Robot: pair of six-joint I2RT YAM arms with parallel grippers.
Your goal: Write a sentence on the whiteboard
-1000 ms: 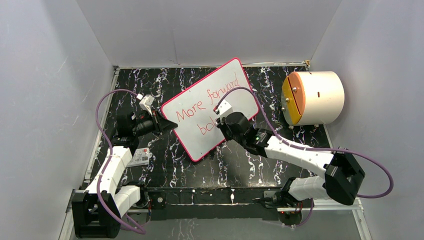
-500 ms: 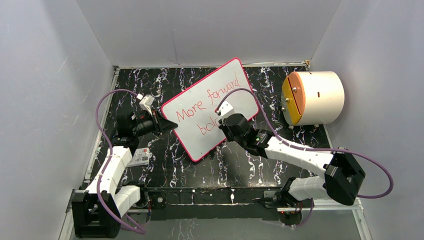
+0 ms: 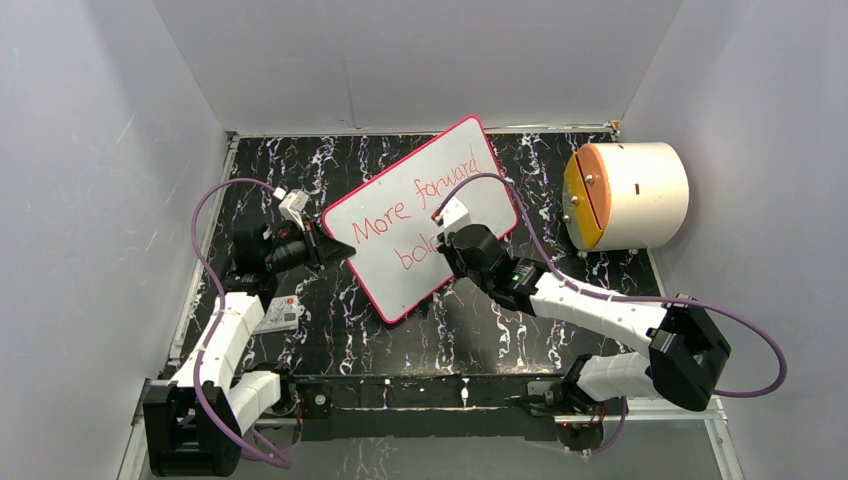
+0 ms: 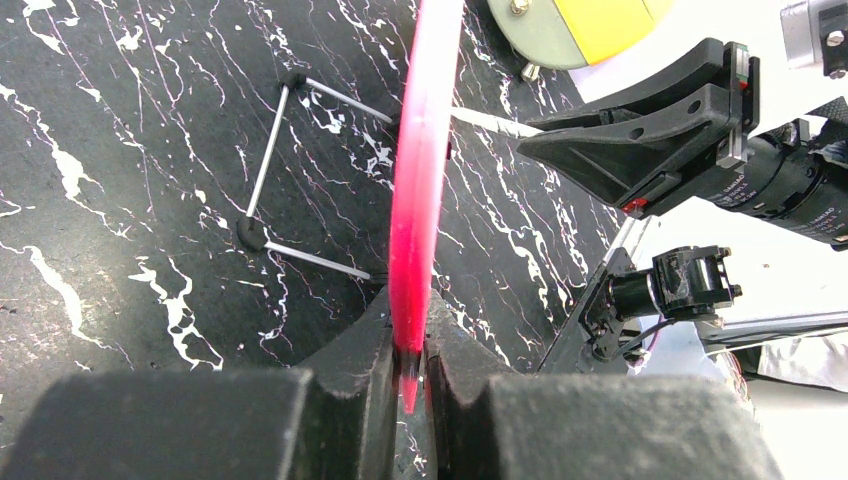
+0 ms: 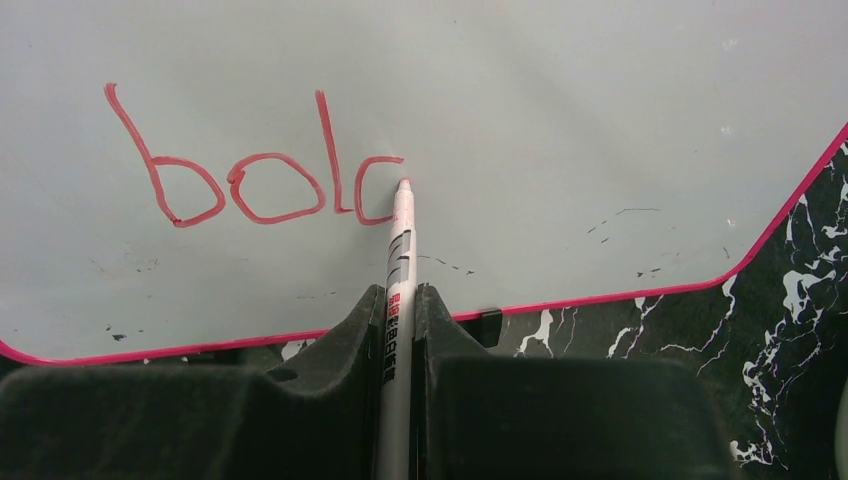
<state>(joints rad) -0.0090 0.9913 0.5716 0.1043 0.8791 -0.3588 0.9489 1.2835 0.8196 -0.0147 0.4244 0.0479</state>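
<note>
The whiteboard (image 3: 472, 165) stands tilted on the black marbled table, its pink rim (image 4: 420, 170) edge-on in the left wrist view. My left gripper (image 3: 346, 251) (image 4: 410, 322) is shut on the rim at the board's left corner. The sentence (image 3: 400, 206) reads "More forward" in red, with "bol" and an unfinished round letter (image 5: 262, 182) on the line below. My right gripper (image 3: 441, 238) (image 5: 399, 296) is shut on a white marker (image 5: 400, 255). The marker's tip touches the board at the upper end of that last stroke.
A white cylinder with an orange and yellow face (image 3: 628, 195) lies at the right. A small printed card (image 3: 278, 315) lies beside the left arm. Thin wire stand legs (image 4: 268, 180) prop the board from behind. Grey walls close in on three sides.
My right gripper has shifted slightly to the right along the lower line with the marker. The left gripper and the board have stayed still.
</note>
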